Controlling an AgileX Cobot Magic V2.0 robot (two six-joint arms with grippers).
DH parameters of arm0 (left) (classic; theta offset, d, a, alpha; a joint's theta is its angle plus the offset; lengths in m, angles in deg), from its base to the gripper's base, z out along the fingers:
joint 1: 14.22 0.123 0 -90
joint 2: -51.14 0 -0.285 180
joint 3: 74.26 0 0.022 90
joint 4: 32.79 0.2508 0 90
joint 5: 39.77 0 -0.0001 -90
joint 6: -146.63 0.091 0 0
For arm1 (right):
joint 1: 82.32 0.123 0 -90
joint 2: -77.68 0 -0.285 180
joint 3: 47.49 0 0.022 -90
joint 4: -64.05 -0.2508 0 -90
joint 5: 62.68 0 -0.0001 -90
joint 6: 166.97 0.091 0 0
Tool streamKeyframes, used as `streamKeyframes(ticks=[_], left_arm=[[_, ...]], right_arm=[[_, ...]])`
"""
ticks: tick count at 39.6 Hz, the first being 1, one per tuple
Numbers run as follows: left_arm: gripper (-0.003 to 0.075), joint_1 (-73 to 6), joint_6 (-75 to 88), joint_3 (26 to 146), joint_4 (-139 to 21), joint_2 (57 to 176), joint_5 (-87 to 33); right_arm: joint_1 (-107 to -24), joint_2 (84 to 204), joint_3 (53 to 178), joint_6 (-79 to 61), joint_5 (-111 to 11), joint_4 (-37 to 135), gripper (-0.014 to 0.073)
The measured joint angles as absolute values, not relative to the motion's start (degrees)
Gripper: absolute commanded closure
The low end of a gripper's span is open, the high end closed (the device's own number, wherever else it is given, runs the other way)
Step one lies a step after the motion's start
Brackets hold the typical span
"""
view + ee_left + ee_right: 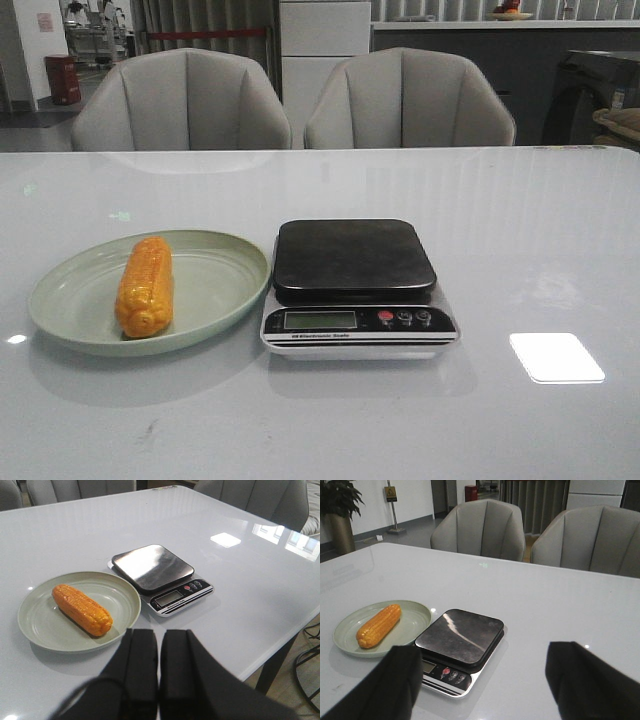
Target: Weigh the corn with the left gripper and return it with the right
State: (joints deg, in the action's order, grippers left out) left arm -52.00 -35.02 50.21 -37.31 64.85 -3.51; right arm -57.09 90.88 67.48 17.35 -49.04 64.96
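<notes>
The orange-yellow corn (145, 286) lies on a pale green plate (225, 262) at the table's left. It also shows in the left wrist view (81, 609) and the right wrist view (378, 625). A kitchen scale (355, 285) with a dark bare platform stands right of the plate. My left gripper (158, 645) is shut and empty, held above the table's near side, short of the plate. My right gripper (482, 675) is open wide and empty, near the scale (457, 647). Neither gripper shows in the front view.
Two grey chairs (180, 100) stand behind the table's far edge. The white glossy table (520, 230) stretches right of the scale. The table's edge and a leg show in the left wrist view (280, 650).
</notes>
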Motion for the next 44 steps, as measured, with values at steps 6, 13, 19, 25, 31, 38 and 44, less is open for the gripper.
streamKeyframes(ticks=[6, 13, 19, 25, 31, 38, 44], left_arm=[[0.0598, -52.0, -35.02, 50.21, -37.31, 64.85, -3.51], [0.0598, -52.0, -35.02, 50.21, -37.31, 64.85, -3.51], [0.0598, -52.0, -35.02, 50.21, -37.31, 64.85, -3.51], [0.0598, -52.0, -35.02, 50.21, -37.31, 64.85, -3.51], [0.0598, -52.0, -35.02, 50.21, -37.31, 64.85, -3.51], [0.0598, -52.0, -35.02, 49.82, -37.31, 64.85, -3.51], [0.0598, -49.39, -35.02, 47.33, -35.43, 64.85, -5.96]], right_arm=[[-57.09, 90.47, 65.4, 17.35, -50.36, 65.06, 0.0154], [-57.09, 90.47, 65.26, 17.35, -49.5, 65.41, 0.0445], [-57.09, 90.47, 65.26, 17.25, -48.4, 65.41, 0.0439], [-57.09, 90.47, 65.26, 17.25, -48.36, 65.41, 0.0439], [-57.09, 90.47, 65.26, 17.25, -48.27, 65.41, 0.0439], [-57.09, 90.47, 65.26, 17.25, -48.27, 65.41, 0.0439], [-57.09, 90.47, 65.26, 17.25, -48.27, 65.41, 0.0439]])
